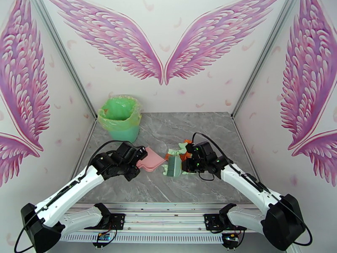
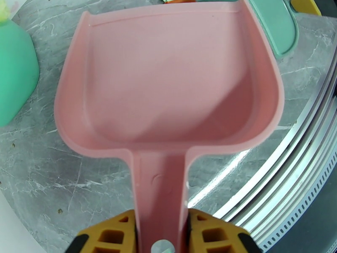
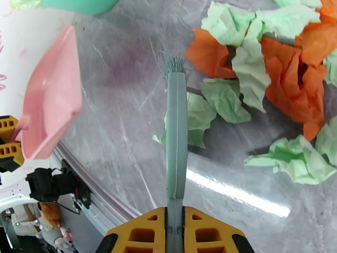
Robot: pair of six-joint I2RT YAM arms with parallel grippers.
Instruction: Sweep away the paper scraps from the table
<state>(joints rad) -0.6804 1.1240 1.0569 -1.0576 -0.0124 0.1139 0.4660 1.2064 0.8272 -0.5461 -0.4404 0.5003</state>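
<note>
My left gripper (image 2: pixel 162 230) is clamped on the handle of the pink dustpan (image 2: pixel 168 81), which is empty and has its mouth turned toward the heap. My right gripper (image 3: pixel 175 228) is closed tight on the green brush (image 3: pixel 176 135). The brush stands between the pan and most of the paper scraps (image 3: pixel 261 64), which are piled near the middle of the table (image 1: pixel 168 188). The bin (image 1: pixel 121 119) waits at the far left corner. I judge sweeping has barely begun. Next I should carry the brush round the heap's right side and pull the scraps leftward into the pan.

Crumpled pale green and orange paper scraps (image 3: pixel 252 60) lie clustered, perhaps overlapping, on the grey marble-patterned table (image 3: pixel 126 102).
</note>
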